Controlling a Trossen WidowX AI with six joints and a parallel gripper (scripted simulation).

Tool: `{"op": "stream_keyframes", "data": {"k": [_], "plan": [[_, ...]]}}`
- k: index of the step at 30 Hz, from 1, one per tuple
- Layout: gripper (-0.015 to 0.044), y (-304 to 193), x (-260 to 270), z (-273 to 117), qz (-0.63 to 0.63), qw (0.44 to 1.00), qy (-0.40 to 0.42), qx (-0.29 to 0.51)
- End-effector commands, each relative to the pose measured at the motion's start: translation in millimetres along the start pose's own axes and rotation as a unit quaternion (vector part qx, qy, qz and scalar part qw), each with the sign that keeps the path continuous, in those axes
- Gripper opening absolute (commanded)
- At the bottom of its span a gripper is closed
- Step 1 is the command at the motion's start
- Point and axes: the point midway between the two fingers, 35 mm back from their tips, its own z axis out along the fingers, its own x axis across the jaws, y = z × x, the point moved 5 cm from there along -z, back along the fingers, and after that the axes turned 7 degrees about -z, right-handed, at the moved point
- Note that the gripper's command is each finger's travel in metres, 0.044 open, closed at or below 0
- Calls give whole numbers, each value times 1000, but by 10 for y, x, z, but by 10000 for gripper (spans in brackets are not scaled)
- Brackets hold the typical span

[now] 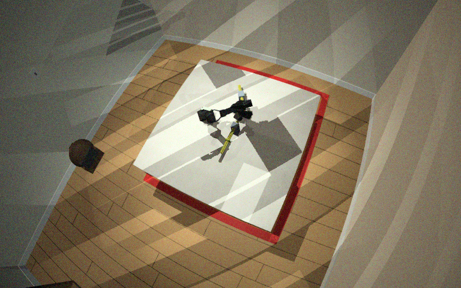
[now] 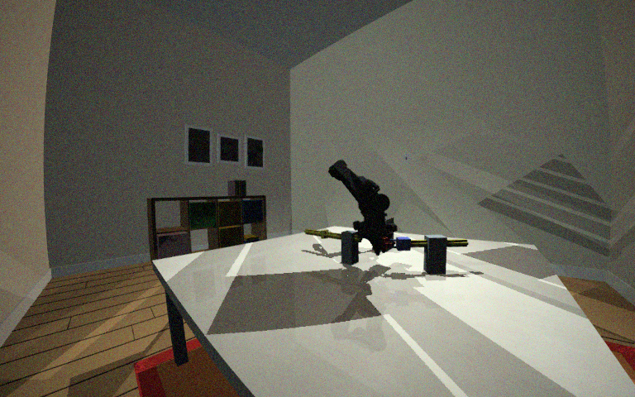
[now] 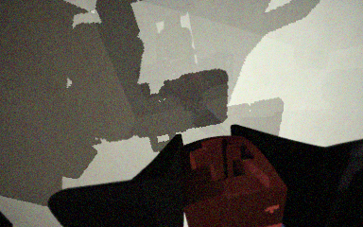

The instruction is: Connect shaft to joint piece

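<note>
"What do we have in our gripper [image 1: 239,117] [image 2: 381,245] [image 3: 206,134]?"

"We're gripping the red joint [image 2: 387,243] [image 3: 233,189]. In the exterior view, the blue piece [image 2: 403,243] lies just beside it, at three o'clock."

"And from above?"

"We see the fixed block [image 1: 242,95] [image 2: 435,255] at twelve, the second shaft [image 1: 227,140] [image 2: 322,233] at seven, through its block [image 1: 235,128] [image 2: 349,248] on our tabletop [image 1: 190,170] [image 2: 299,356]."

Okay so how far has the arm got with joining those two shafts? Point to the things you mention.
Nothing looks finished yet. In hand: the end effector [image 2: 379,251] [image 3: 206,134] is shut on the red joint piece [image 2: 386,243] [image 3: 233,189]. Left: finish any turning, let go, then slide the second shaft [image 1: 227,140] [image 2: 322,232] in; alignment can't be judged here.
</note>
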Motion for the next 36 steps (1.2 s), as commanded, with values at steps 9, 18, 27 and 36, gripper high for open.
{"op": "stream_keyframes", "data": {"k": [9, 18, 27, 36], "plan": [[0, -40, 24, -37, -21, 999, -6, -41], [0, -54, 31, -52, -30, 998, -8, -57], [0, -49, 27, -47, -27, 998, -8, -52], [147, -49, 27, -47, -27, 998, -8, -52]]}}
